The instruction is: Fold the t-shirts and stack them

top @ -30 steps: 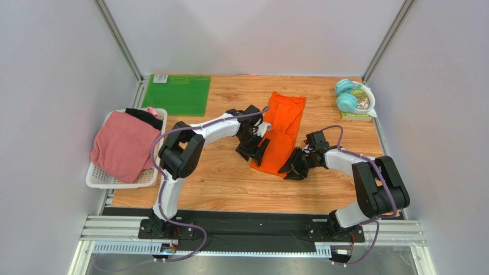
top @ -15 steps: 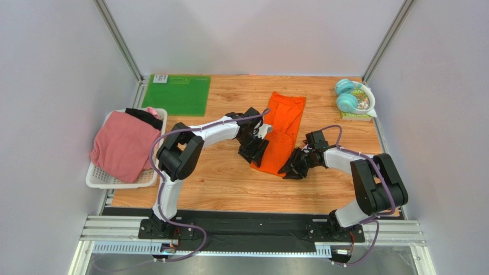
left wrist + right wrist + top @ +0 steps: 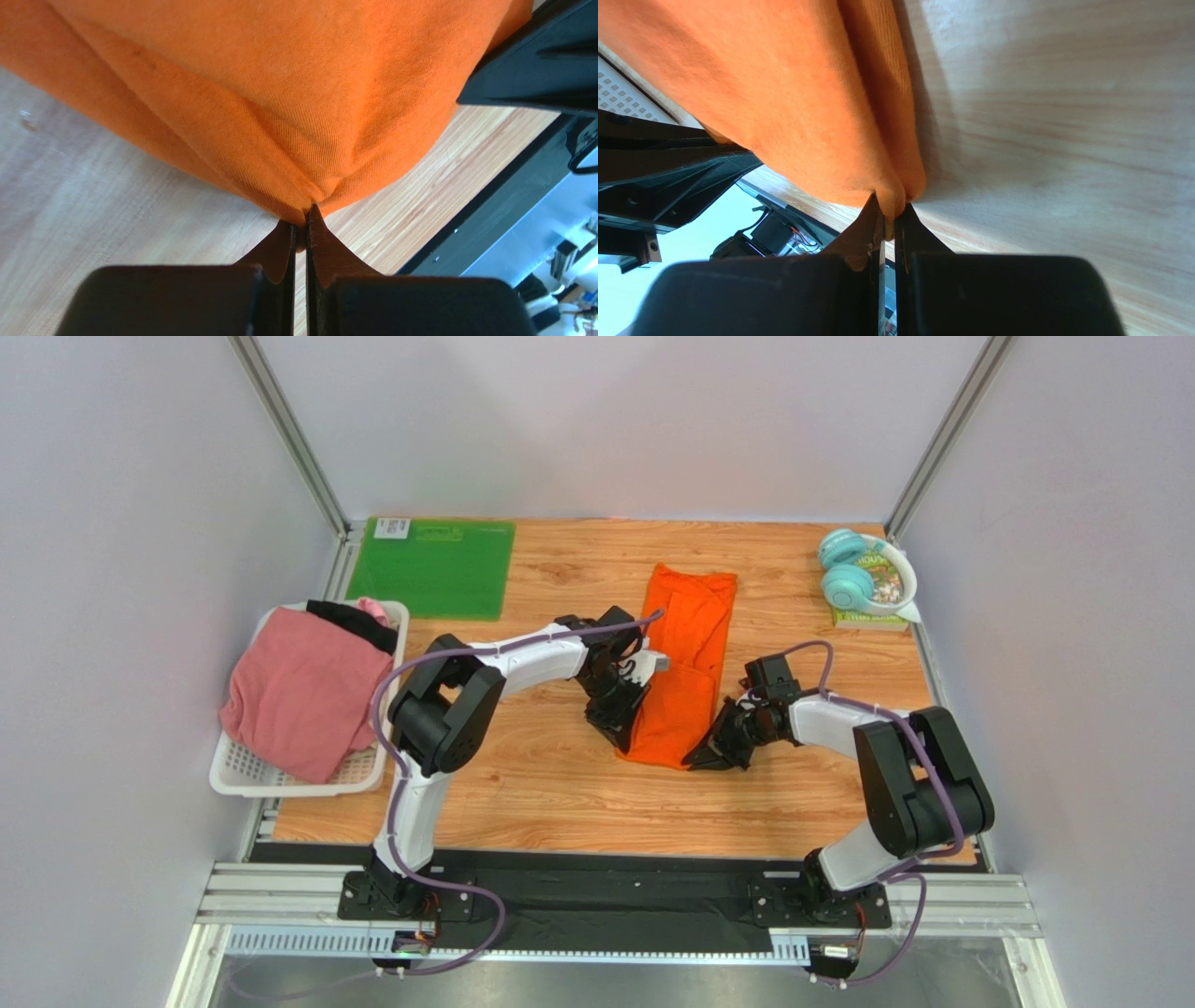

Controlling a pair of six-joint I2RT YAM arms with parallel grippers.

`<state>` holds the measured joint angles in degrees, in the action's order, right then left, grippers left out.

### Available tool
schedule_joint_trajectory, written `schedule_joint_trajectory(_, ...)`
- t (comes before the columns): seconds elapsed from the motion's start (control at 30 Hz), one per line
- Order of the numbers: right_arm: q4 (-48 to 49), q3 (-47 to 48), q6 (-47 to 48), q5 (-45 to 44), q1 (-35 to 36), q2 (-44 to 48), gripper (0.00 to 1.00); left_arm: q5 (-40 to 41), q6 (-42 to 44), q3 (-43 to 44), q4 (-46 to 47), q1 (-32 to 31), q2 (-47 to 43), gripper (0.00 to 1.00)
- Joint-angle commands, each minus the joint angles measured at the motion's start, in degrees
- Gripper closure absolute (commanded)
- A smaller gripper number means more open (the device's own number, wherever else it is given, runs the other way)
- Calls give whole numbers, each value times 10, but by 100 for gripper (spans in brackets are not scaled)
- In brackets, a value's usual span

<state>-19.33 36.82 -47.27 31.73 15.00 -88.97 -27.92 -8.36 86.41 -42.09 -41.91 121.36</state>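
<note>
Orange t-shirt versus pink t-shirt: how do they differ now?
The orange t-shirt lies as a long narrow strip on the table; the pink t-shirt sits bunched in the white basket. The left gripper and right gripper pinch the orange one's near end; nothing touches the pink one. Both are plain cloth.

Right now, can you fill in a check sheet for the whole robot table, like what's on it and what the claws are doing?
Surface: wooden table.
Job's things: orange t-shirt folded into a long strip mid-table; pink t-shirt and black t-shirt piled in the white basket at the left.
Clutter: green mat at the far left corner; teal headphones at the far right corner.
Grippers: left gripper and right gripper each shut on the orange t-shirt's near end.
Cables: purple cables run along both arms.
Surroundings: white walls with metal frame posts.
</note>
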Motion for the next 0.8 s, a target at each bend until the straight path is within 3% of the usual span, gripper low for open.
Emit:
schedule_joint_trajectory(0.0, -23, 20, 10, -8, 8, 48, 100, -5, 70, -27, -82, -8, -5, 100)
schedule_joint_trajectory(0.4, -140, -27, -13, -1, 54, 248, 100, -110, 186, -77, -283, -7, -116, 97)
schedule_joint_trajectory(0.77, -223, -62, -60, 6, 77, 413, 100, -115, 193, -117, -312, -12, -191, 95)
